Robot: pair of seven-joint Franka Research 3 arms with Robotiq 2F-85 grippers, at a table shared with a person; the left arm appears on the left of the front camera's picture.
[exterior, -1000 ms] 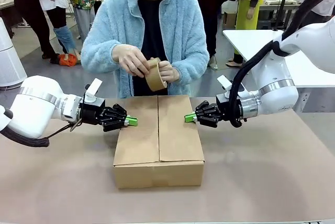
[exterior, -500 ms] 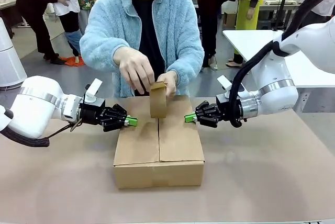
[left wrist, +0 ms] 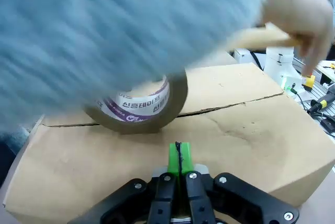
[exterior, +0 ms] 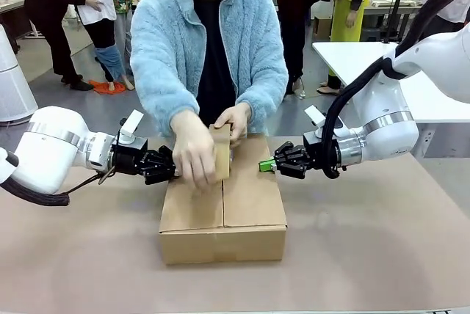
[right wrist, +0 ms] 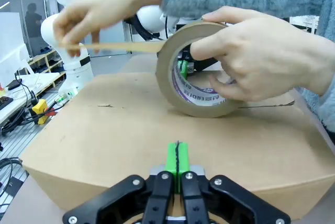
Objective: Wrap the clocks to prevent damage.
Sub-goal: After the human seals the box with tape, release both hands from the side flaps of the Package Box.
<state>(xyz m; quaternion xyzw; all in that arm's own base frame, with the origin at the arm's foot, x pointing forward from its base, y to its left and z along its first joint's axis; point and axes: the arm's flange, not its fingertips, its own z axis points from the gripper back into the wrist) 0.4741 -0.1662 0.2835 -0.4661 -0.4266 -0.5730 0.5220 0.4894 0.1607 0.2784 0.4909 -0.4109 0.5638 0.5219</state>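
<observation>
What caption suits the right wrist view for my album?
A person's hands pull brown tape off a roll on a cardboard box, the shut right gripper pointing at it.

White right arm [exterior: 440,53], silver band [exterior: 388,119], black cable [exterior: 334,116], black right hand [exterior: 266,165], green pads [right wrist: 172,162]

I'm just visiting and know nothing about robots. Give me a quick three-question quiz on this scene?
1. True or false: the jaws of both arms are shut.
2. What does the person's hand hold on the cardboard box? A) tape roll B) scissors C) a clock
3. Fill in: the box's top flaps are ___.
Key: 1 true; 2 A; 3 closed.
</observation>
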